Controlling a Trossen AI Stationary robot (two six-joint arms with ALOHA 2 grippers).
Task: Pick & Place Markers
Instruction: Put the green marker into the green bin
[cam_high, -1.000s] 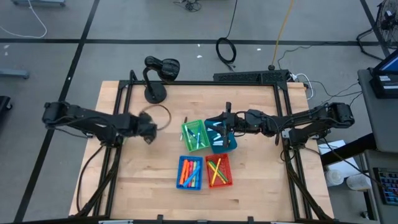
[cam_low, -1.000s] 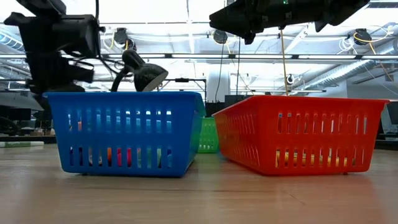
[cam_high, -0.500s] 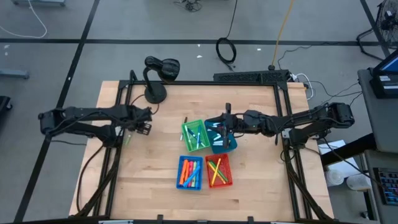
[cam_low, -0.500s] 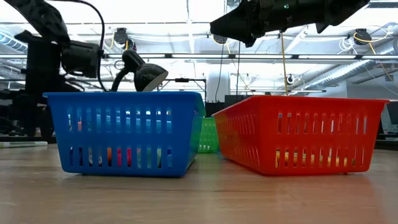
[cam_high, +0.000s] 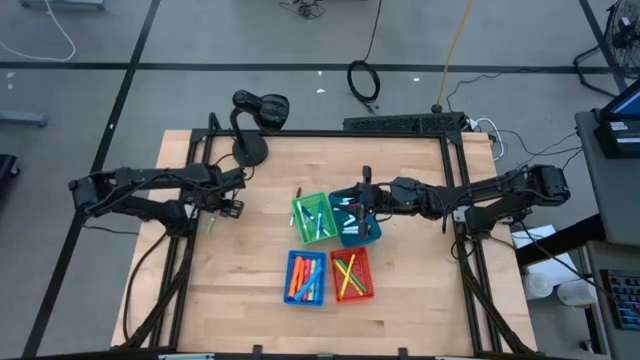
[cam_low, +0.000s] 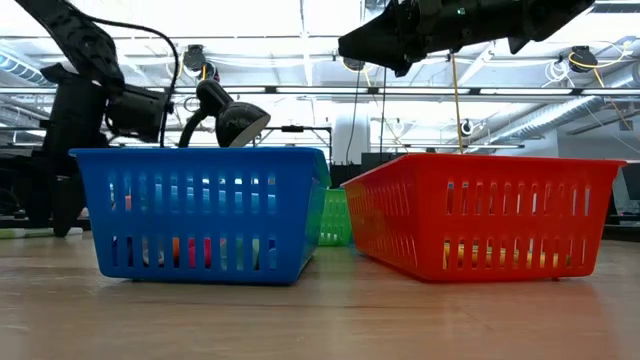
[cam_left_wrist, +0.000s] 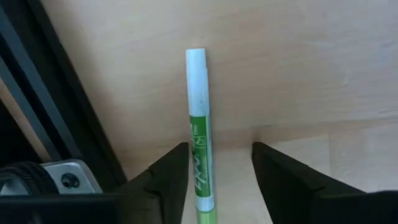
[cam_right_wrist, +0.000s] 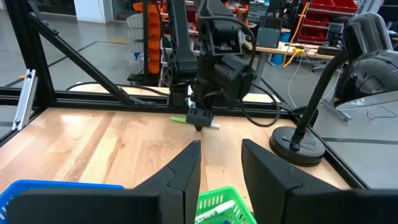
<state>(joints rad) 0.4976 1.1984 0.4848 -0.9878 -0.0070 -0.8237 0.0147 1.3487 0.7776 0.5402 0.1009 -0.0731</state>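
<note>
We see a green marker (cam_left_wrist: 199, 162) lying flat on the bare wood of the table (cam_high: 420, 300) near its left edge, well apart from the bins. Its barrel is white with a green label band, a white cap at the far end, and white lettering along the barrel that we cannot read. The left gripper (cam_left_wrist: 217, 180) hovers right over it with its fingers spread and the marker lying loose between them, beside one finger, so nothing is grasped. Further in, other markers fill four bins at the table's centre: the green bin (cam_high: 311, 217), the teal bin (cam_high: 354, 215), the blue bin (cam_high: 306, 276) and the red bin (cam_high: 351, 274). The right gripper (cam_high: 360, 200) hangs above the teal bin, its fingers parted and empty. A black desk lamp (cam_high: 252, 120) stands at the table's far edge.
</note>
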